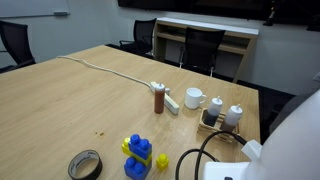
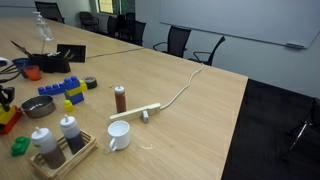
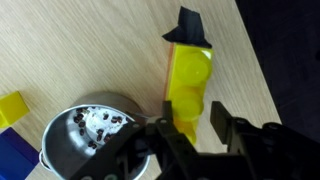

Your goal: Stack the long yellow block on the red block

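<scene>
In the wrist view the long yellow block [image 3: 187, 80] lies on top of a red block, with a small black piece [image 3: 188, 28] at its far end. My gripper [image 3: 192, 115] is open and is above the block's near end. The left finger is near the block and the right finger stands a little apart from it. The red block [image 2: 8, 118] shows at the left edge of an exterior view, partly cut off. The gripper's fingers are not visible in either exterior view.
A metal bowl [image 3: 88, 138] sits just left of the block, also seen in an exterior view [image 2: 38, 106]. Blue and yellow bricks [image 2: 65, 92] stand beyond it. A white mug [image 2: 118, 135], a brown bottle [image 2: 120, 98], a power strip [image 2: 135, 113], a shaker tray [image 2: 60, 150] and a tape roll [image 1: 85, 164] are on the table.
</scene>
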